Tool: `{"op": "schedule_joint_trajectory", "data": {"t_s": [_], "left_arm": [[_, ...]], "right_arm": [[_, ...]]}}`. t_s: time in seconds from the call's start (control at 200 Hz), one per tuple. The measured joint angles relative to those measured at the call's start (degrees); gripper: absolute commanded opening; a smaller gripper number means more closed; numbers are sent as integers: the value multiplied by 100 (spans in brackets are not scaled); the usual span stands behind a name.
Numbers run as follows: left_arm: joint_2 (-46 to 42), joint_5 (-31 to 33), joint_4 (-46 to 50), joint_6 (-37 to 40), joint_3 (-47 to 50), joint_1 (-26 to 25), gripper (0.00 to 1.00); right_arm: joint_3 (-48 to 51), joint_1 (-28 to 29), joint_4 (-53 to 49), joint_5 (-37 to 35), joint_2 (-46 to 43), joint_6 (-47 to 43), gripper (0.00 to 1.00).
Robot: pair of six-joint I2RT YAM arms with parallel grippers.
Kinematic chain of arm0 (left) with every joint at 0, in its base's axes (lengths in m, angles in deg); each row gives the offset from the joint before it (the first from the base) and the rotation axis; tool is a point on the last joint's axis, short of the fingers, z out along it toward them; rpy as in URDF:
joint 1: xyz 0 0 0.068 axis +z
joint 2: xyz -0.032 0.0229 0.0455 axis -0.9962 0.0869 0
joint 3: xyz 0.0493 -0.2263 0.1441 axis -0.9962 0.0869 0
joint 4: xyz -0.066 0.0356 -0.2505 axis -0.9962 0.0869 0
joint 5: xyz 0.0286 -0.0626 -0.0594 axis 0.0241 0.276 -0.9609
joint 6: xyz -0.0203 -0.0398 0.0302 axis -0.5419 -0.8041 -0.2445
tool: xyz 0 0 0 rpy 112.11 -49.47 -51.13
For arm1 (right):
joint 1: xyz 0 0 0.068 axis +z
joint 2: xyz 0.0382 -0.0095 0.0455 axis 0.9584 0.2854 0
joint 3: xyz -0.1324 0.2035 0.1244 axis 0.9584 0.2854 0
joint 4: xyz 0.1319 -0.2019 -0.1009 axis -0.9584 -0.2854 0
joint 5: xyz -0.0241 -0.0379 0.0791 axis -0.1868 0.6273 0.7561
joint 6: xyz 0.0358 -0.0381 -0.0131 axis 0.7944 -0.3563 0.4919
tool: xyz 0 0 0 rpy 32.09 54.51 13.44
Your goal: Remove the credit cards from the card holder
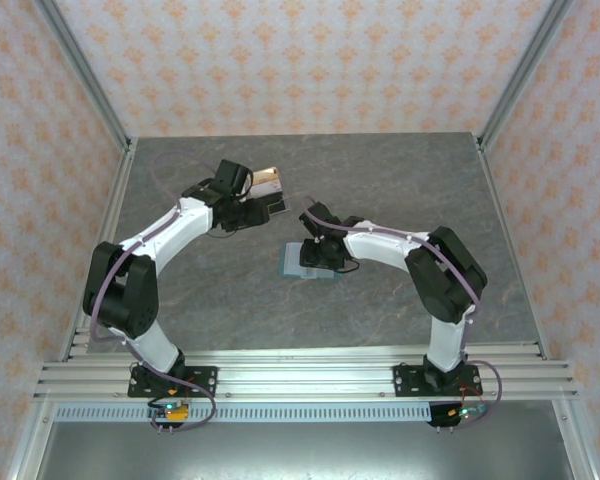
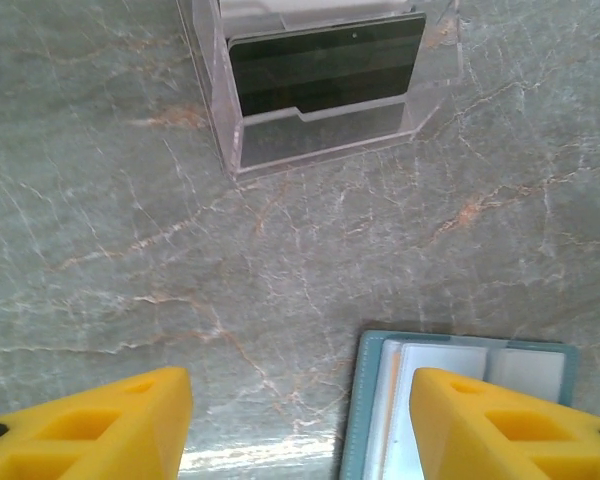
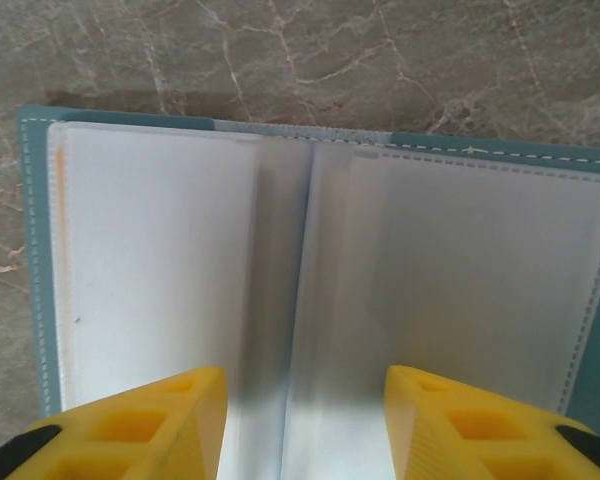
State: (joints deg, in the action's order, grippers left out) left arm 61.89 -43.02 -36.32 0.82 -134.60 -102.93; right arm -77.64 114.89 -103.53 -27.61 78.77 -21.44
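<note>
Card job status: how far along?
Done: one dark card stands in the clear box. In hand: right gripper hovers open over the open card holder, gripping nothing. To do: an orange edge in its left sleeve suggests a card still inside.

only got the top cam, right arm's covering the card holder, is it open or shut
Observer: Open. In the right wrist view the card holder lies spread, with both panels of clear sleeves facing up.
Operator: any card in those sleeves
Observer: A thin orange edge runs along the outer side of the left sleeve. I cannot tell whether it is a card.
Operator: left gripper holding anything
Observer: No. In the left wrist view the left gripper is open, with nothing between its fingers.
</note>
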Motion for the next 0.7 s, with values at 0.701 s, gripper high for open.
{"op": "schedule_joint_trajectory", "data": {"t_s": [0.701], "left_arm": [[-107, -1056, -1075, -1482, 1005, -1062, 42]], "right_arm": [[37, -48, 35, -140, 90, -337, 30]]}}
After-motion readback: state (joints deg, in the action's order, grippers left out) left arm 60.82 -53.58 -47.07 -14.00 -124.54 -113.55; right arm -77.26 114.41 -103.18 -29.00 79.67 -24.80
